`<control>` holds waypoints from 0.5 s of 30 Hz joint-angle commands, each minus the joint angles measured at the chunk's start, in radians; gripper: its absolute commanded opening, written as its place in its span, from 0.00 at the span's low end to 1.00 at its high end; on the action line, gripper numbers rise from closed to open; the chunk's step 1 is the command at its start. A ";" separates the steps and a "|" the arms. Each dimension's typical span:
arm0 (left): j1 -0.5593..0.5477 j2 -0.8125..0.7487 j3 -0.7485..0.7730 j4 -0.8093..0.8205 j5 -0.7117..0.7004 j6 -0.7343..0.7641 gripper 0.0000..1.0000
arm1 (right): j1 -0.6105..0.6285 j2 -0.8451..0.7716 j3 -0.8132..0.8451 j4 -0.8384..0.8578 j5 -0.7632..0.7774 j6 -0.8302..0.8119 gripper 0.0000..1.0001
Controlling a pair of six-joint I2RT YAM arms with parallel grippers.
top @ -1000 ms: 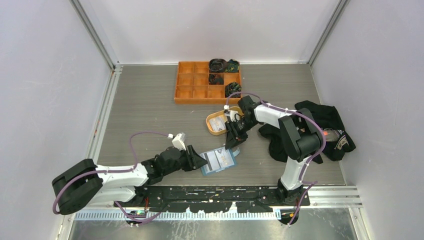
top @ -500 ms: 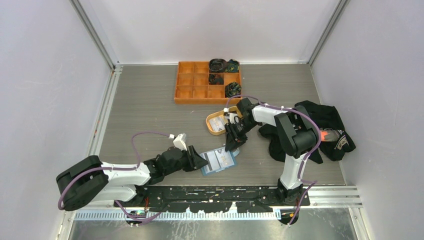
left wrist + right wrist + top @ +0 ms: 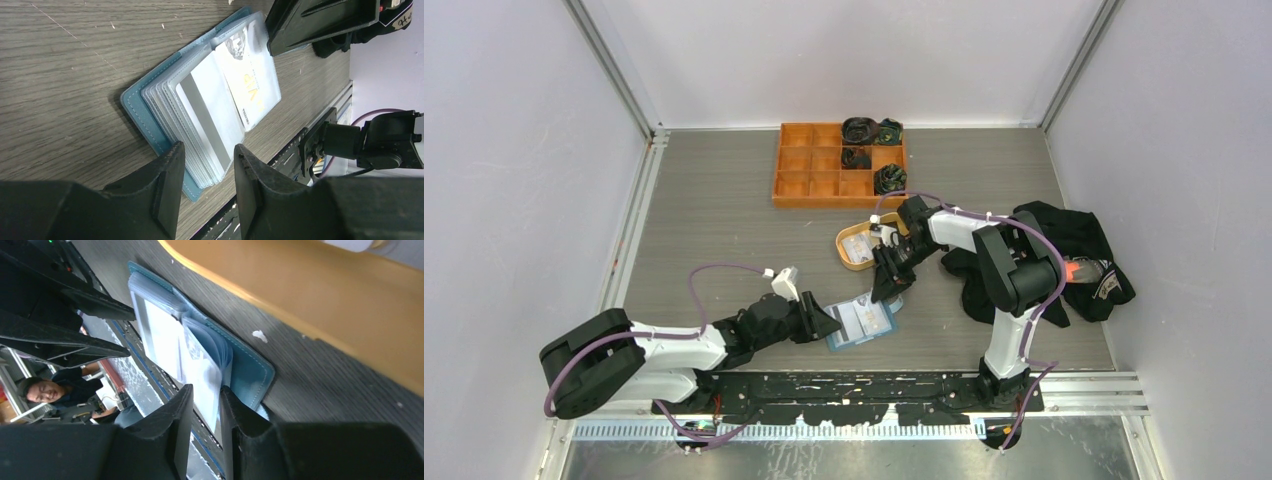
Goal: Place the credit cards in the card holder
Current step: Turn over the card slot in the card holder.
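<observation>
Nearest, the left gripper [image 3: 207, 150], jaws partly apart, straddles the near edge of the open blue card holder [image 3: 137, 112], seemingly steadying it. At the holder's far edge, the right gripper [image 3: 206, 390] is narrowed around a pale leaf. Whether that leaf is a sleeve or a card, or is clamped, is unclear. Beyond the holder, credit cards [image 3: 858, 250] lie in a tan dish [image 3: 842, 238]. The step looks like seating a card, and the next move calls for a straight slide into a sleeve.

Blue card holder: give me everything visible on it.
Small blue folding card holder lies open, cover down, on the grey wood-grain table. Stitched leather-look cover; clear plastic sleeves fanned up, one holding a white card with a grey stripe, another a white VIP-printed card. Left gripper, open, straddles one edge; a sleeve runs between the fingers of the right gripper, grip unclear.
</observation>
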 commanded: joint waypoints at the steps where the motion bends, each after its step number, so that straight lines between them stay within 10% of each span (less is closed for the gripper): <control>1: -0.003 -0.018 0.025 0.063 0.023 0.001 0.42 | 0.005 -0.021 0.019 0.006 -0.096 0.025 0.31; 15: -0.033 -0.041 0.082 -0.008 0.016 0.045 0.41 | 0.004 -0.044 0.010 0.031 -0.157 0.050 0.35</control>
